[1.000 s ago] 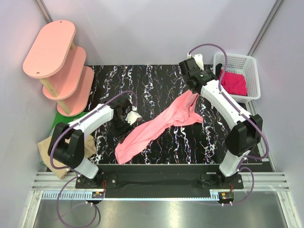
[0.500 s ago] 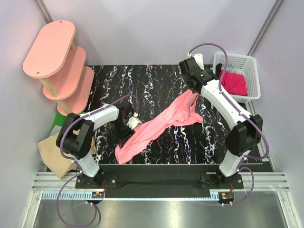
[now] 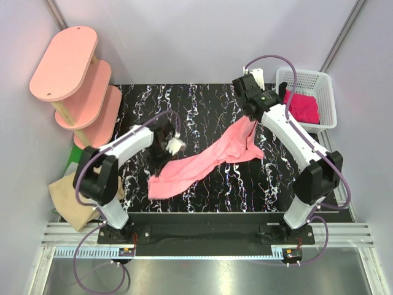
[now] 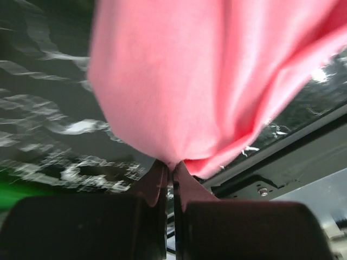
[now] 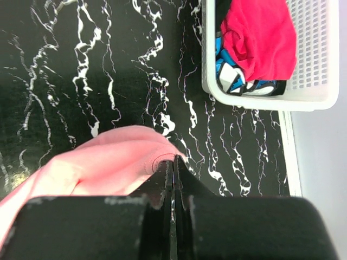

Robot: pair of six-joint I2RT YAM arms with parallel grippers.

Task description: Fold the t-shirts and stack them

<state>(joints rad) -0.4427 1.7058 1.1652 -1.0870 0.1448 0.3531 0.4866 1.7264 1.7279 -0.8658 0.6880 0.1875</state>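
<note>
Pinching the soft salmon-pink t-shirt [image 3: 209, 160], your left gripper [image 4: 172, 176] and right gripper [image 5: 173, 162] were both closed on it. Only the tan-beige t-shirt looked folded — magenta-red t-shirt [image 3: 302, 106] lay aside.

A black surface [image 3: 202, 101] veined with white marbling fills the middle of the view; at its far-left corner stands a shelf unit [image 3: 64, 61] of three pink oval boards stepped on pale wooden posts [image 3: 62, 112]; a green patch [image 3: 73, 155] shows below the lowest board; a white plastic lattice basket [image 3: 305, 71] sits at the surface's far-right corner, a blue-and-white item [image 5: 223, 70] inside it; silver rails [image 3: 61, 232] run along the near edge.
</note>
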